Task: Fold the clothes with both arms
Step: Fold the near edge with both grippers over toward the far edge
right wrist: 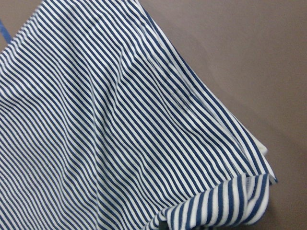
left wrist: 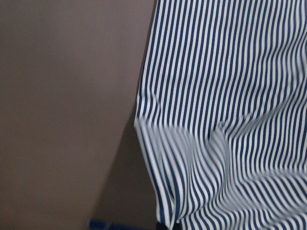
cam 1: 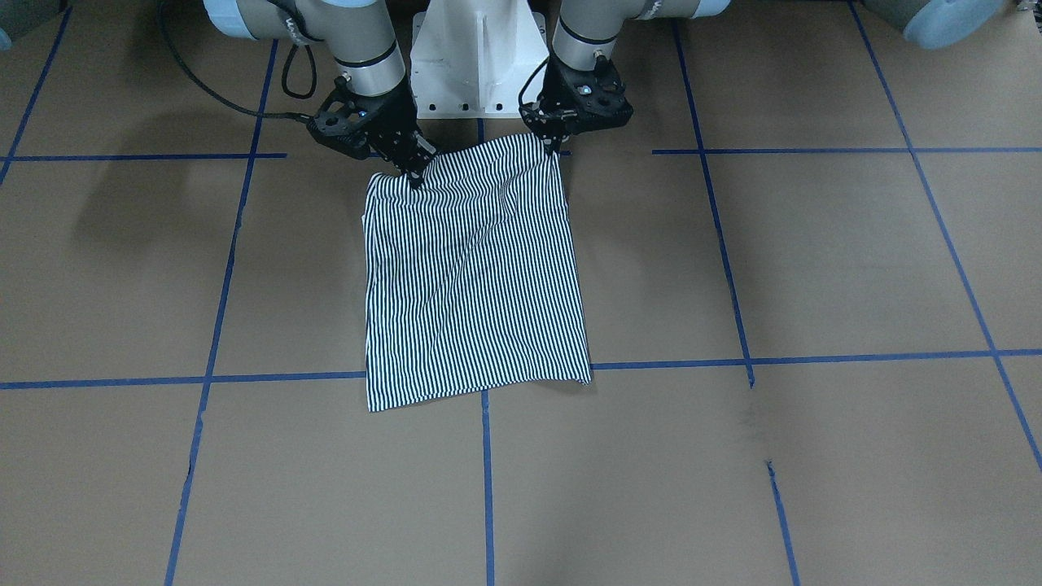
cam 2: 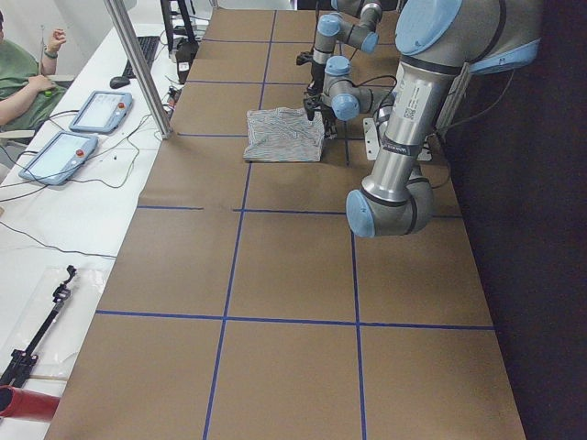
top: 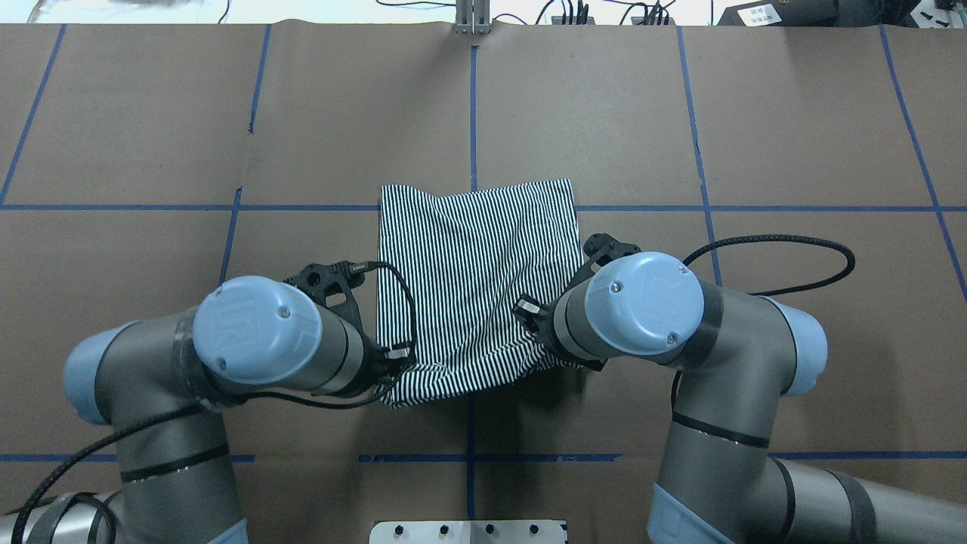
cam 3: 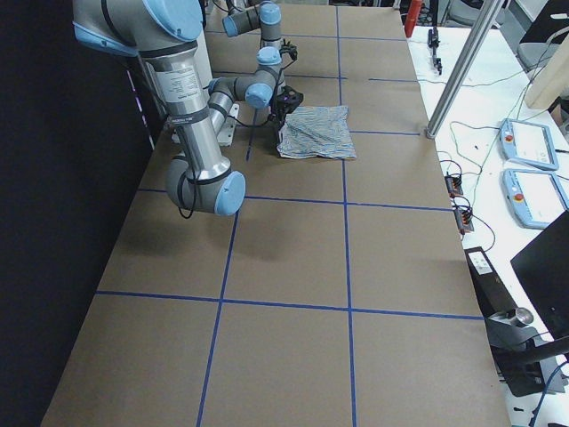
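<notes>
left gripper and right gripper each clamped a cloth corner | we feared uneven pulling might slip one corner, skewing fold

A robotics lab at work.
Two grey jointed robot arms are reaching out from a white pedestal base at one edge of a brown paper-covered table that blue tape lines are dividing into squares; along the opposite edge a silver post is rising, and a white side bench is carrying two grey touchscreen teach pendants, with a person sitting at its far corner.
</notes>
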You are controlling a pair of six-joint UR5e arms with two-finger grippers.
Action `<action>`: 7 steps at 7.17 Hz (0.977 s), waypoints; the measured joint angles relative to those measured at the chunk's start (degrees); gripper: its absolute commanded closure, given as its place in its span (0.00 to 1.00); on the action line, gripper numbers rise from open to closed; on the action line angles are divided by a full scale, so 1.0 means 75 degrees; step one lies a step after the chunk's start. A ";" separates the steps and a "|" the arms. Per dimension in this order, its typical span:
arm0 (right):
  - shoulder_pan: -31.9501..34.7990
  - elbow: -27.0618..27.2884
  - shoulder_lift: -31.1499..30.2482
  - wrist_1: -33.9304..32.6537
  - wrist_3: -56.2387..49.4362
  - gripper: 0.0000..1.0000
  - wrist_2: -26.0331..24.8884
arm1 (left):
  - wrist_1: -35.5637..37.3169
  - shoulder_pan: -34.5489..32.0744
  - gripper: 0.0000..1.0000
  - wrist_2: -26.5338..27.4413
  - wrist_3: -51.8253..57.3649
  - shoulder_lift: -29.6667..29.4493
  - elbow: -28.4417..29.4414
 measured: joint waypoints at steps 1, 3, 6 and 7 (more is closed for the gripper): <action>0.0350 -0.0530 0.0269 0.0182 -0.0376 1.00 -0.0002 | -0.0450 -0.0458 1.00 -0.0005 0.0117 -0.0057 0.0437; 0.0792 -0.1716 0.0587 0.1196 -0.0614 1.00 0.0002 | -0.1334 -0.0900 1.00 -0.0008 0.0148 -0.0168 0.1255; 0.1245 -0.2778 0.1220 0.1723 -0.0635 0.89 0.0021 | -0.1700 -0.1300 0.38 0.0001 0.0088 -0.0650 0.2117; 0.1397 -0.3406 0.1628 0.1892 -0.0643 0.01 0.0026 | -0.1943 -0.1596 0.00 0.0002 0.0116 -0.0933 0.2708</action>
